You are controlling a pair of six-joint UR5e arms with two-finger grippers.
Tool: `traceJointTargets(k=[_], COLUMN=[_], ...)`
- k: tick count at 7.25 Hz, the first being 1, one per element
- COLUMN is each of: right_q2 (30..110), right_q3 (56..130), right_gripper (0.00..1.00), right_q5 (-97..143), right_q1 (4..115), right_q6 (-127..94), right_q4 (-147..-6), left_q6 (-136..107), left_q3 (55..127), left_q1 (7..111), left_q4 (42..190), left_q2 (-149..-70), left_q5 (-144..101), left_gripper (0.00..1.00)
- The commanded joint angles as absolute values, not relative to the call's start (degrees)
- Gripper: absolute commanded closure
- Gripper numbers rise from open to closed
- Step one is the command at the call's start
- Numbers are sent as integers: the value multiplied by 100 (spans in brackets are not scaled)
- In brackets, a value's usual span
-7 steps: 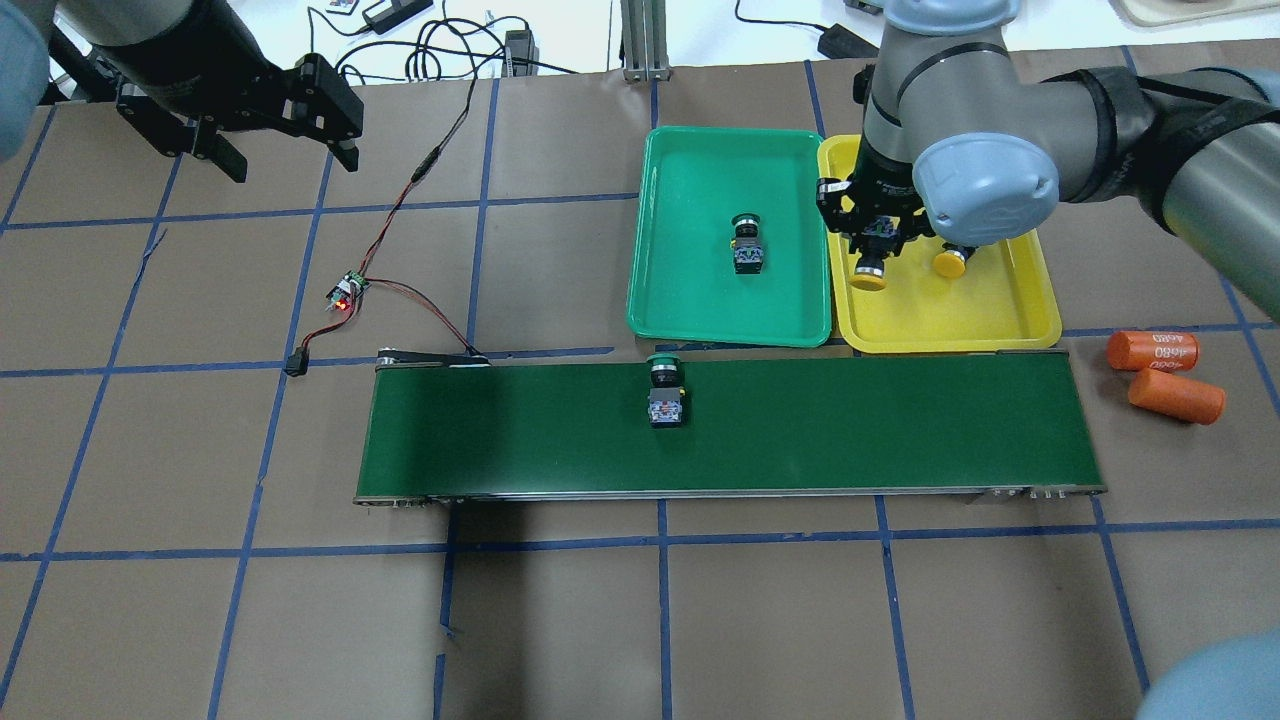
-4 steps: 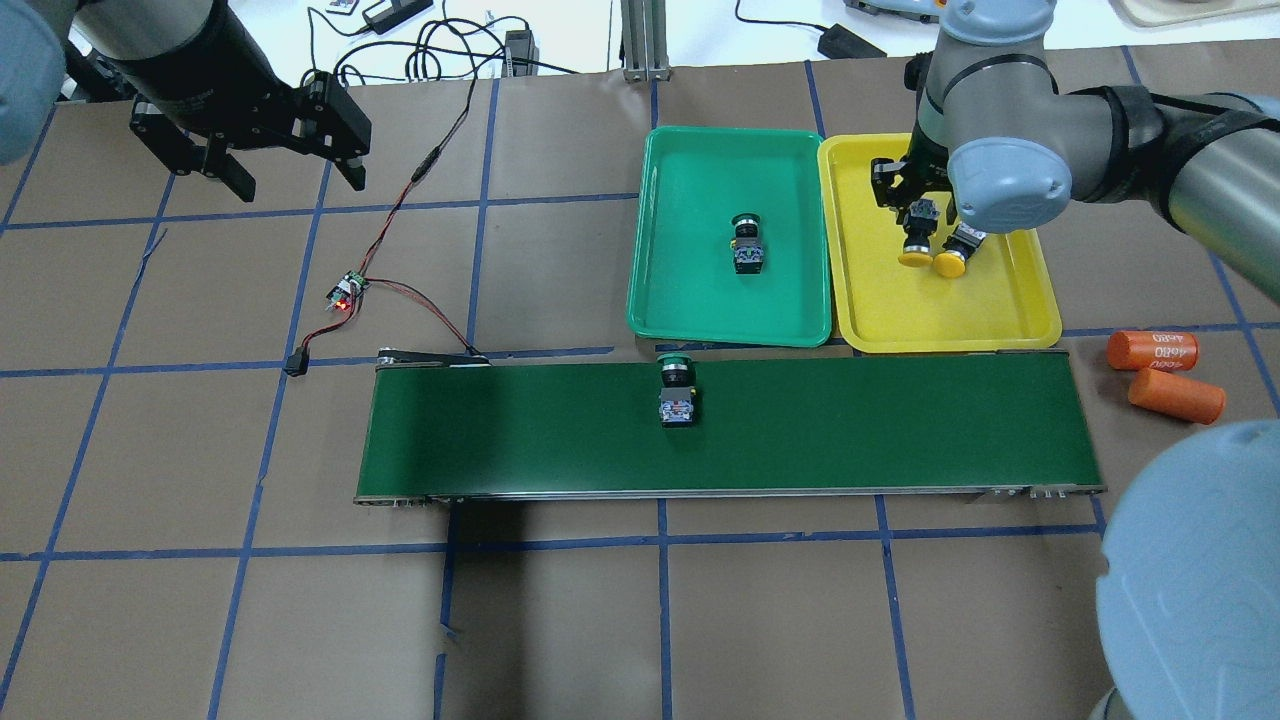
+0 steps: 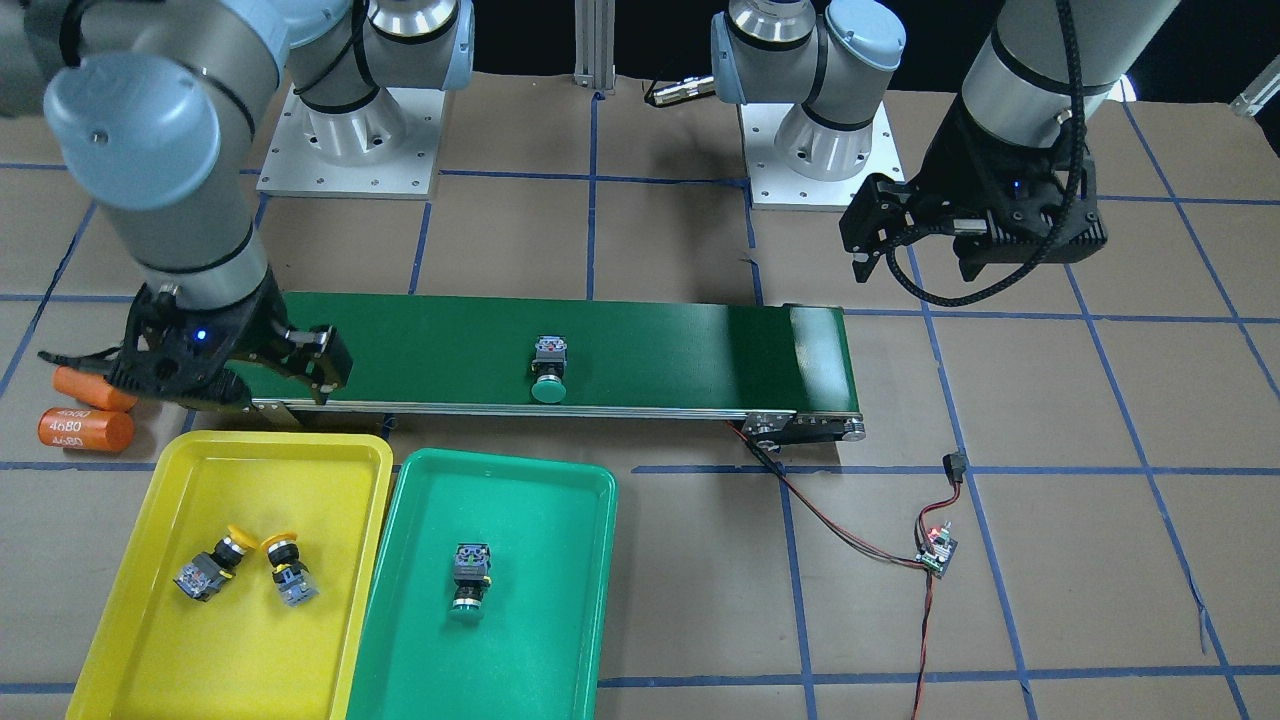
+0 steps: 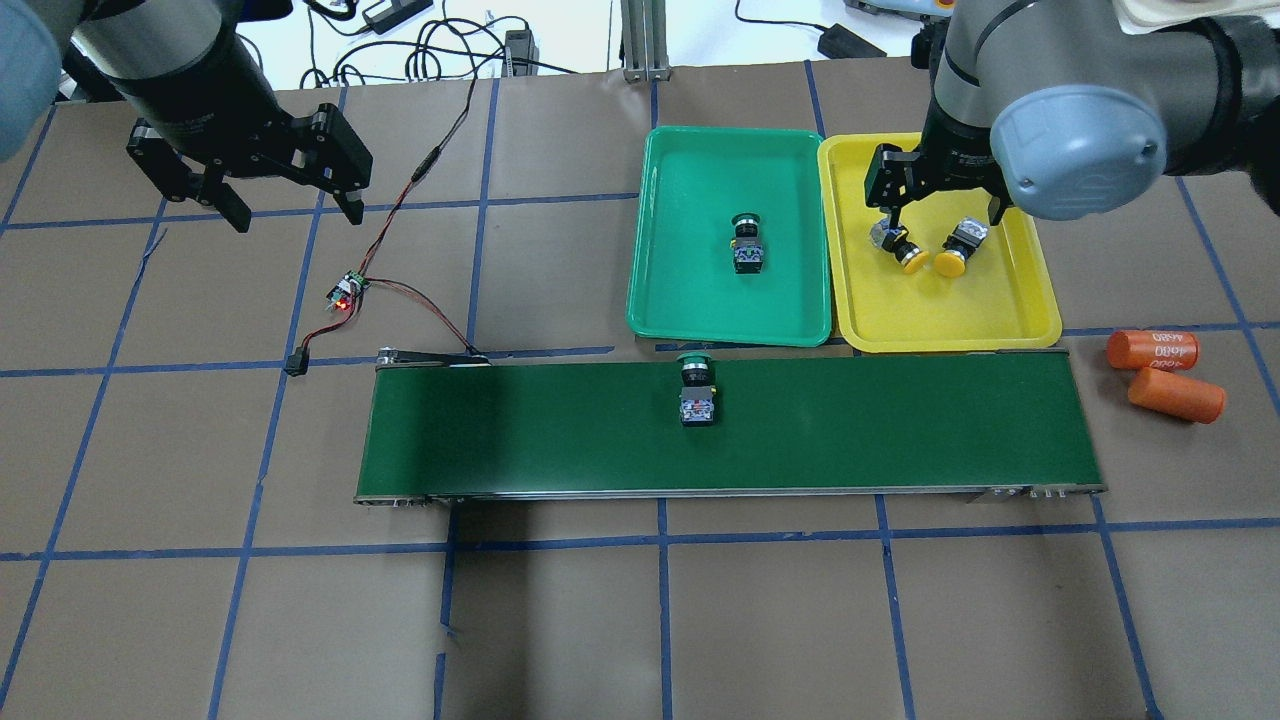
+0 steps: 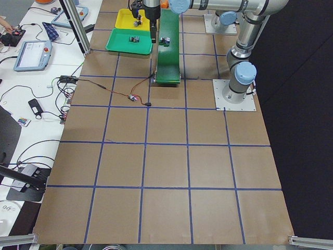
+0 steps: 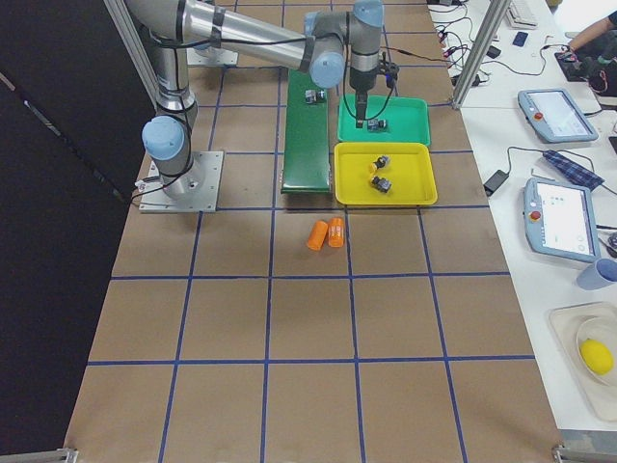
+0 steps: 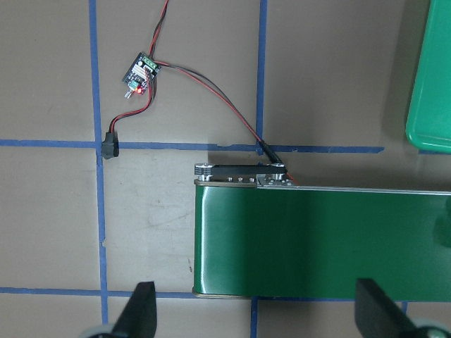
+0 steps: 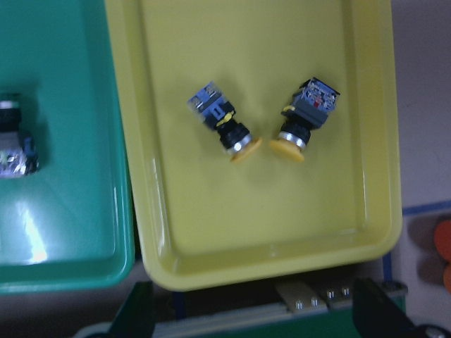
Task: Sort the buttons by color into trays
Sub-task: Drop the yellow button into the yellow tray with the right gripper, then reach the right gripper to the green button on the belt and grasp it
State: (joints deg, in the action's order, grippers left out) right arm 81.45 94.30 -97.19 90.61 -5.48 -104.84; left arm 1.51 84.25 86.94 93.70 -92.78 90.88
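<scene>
With left gripper and right gripper jaws both open, centre the right one squarely over the green-capped button on the conveyor belt.

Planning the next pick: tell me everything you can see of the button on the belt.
The button lies on its side midway along the belt, by the edge nearer the green tray. Green round cap, black collar, grey contact block with a red spot. The cap points toward that tray. Only the belt touches it.
</scene>
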Motion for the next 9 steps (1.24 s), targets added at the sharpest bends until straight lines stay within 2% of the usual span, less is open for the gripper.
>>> traceJointTargets(k=[1, 2, 4, 7, 9], right_q2=[8403, 8089, 7814, 7594, 7384], right_q3=[9588, 9606, 9606, 9650, 10044], right_gripper=[0, 0, 0, 0, 0], right_q5=[-9405, -9074, -8257, -8218, -8271], right_q1=[9438, 9535, 9955, 10116, 10230], right_q6=[-746, -773, -1070, -1450, -1703], right_q4=[-10107, -10107, -10099, -10064, -10116], left_q6=[176, 184, 131, 184, 185], left_q3=[8297, 8384, 8140, 8376, 8367], left_q1=[8701, 8719, 8771, 8798, 8824], left_q4=[9386, 9569, 9345, 9440, 9711], left_q2=[-9220, -8967, -9192, -9254, -9167], left_q5=[9123, 9149, 8966, 9288, 9404], left_gripper=[0, 0, 0, 0, 0])
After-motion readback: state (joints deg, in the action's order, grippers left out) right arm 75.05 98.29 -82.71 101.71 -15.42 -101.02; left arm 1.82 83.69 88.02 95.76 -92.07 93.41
